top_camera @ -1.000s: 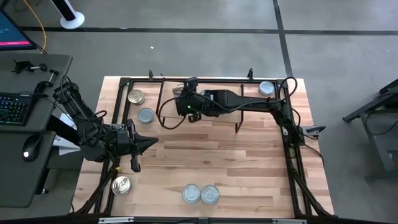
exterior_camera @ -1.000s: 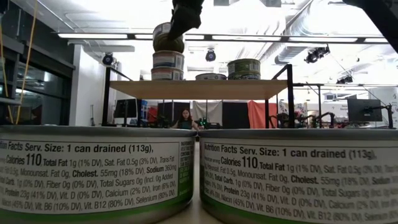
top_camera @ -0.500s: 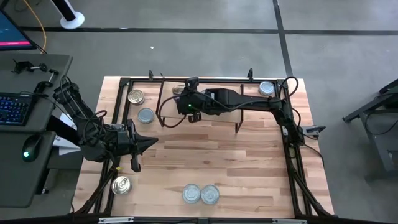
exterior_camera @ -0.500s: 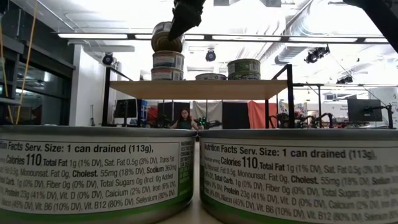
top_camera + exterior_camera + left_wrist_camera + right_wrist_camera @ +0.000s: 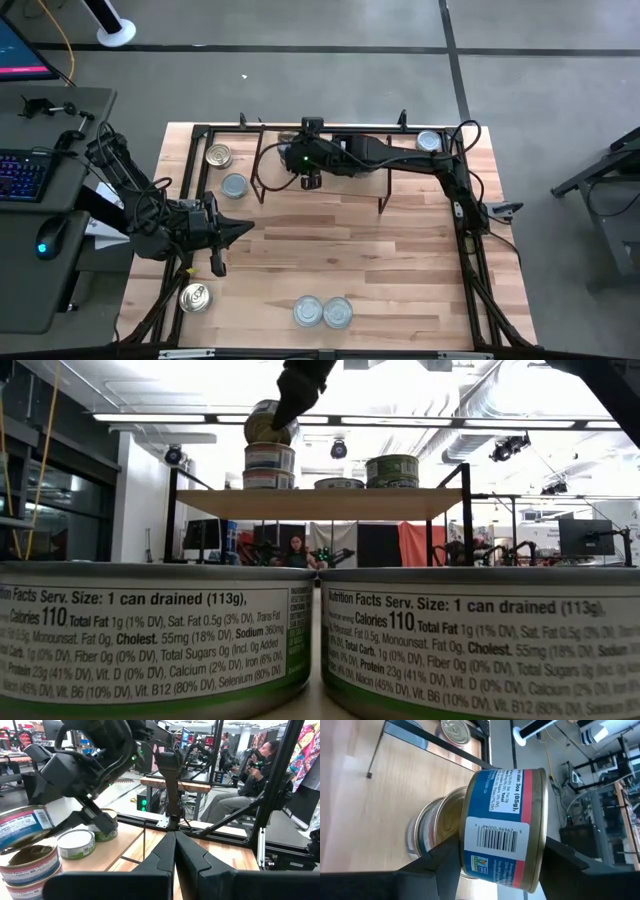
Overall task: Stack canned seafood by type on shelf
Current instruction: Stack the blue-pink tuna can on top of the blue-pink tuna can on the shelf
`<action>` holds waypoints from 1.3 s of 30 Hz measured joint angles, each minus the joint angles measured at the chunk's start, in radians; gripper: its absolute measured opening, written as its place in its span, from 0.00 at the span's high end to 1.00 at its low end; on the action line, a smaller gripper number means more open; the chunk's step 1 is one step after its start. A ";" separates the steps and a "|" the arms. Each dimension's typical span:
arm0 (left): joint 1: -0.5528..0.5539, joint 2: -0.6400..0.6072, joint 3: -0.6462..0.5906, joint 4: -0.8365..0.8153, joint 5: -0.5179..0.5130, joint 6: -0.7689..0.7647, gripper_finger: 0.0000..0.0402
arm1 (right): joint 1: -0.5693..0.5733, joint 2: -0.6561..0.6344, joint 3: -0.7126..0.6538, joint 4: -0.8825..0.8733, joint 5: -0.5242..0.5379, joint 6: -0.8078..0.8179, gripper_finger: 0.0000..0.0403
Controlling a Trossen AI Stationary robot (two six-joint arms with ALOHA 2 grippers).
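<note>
The blue can (image 5: pixel 502 825) was tilted just above a stack (image 5: pixel 270 465) of matching cans at the shelf's (image 5: pixel 320 503) left end, likely to go on top by type. The right tool (image 5: pixel 285 415) was clamped on it. The left tool (image 5: pixel 240 228) waited together near the desk's (image 5: pixel 400 270) left edge.

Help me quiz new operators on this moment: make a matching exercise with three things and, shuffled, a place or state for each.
Things:
1. blue-label can
2. left gripper
3. two silver cans

Places or states:
A. shut, over the left side of the table
B. side by side at the table's front edge
C. gripped by the right gripper above the stack on the shelf

Pairs: 1-C, 2-A, 3-B
</note>
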State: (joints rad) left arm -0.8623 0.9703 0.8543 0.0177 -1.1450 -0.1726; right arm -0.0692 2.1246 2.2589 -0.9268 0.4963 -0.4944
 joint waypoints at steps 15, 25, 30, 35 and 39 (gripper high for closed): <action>0.000 0.000 0.000 -0.085 -0.002 -0.079 1.00 | 0.039 0.004 -0.007 -0.004 0.133 -0.197 0.48; 0.096 0.000 -0.060 -0.114 -0.124 -0.088 1.00 | 0.061 0.005 -0.007 -0.011 0.112 -0.172 0.48; 0.283 0.001 -0.141 -0.049 0.097 -0.108 1.00 | 0.060 0.005 -0.007 -0.005 0.104 -0.181 0.48; 0.433 0.000 -0.173 0.159 0.196 0.109 1.00 | 0.061 0.004 -0.007 0.010 0.095 -0.185 0.48; 0.565 0.000 -0.173 0.237 0.404 0.248 1.00 | 0.061 0.004 -0.007 0.017 0.090 -0.186 0.48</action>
State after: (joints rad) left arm -0.2971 0.9699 0.6815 0.2551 -0.7405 0.0755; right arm -0.0082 2.1288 2.2520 -0.9100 0.5865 -0.6807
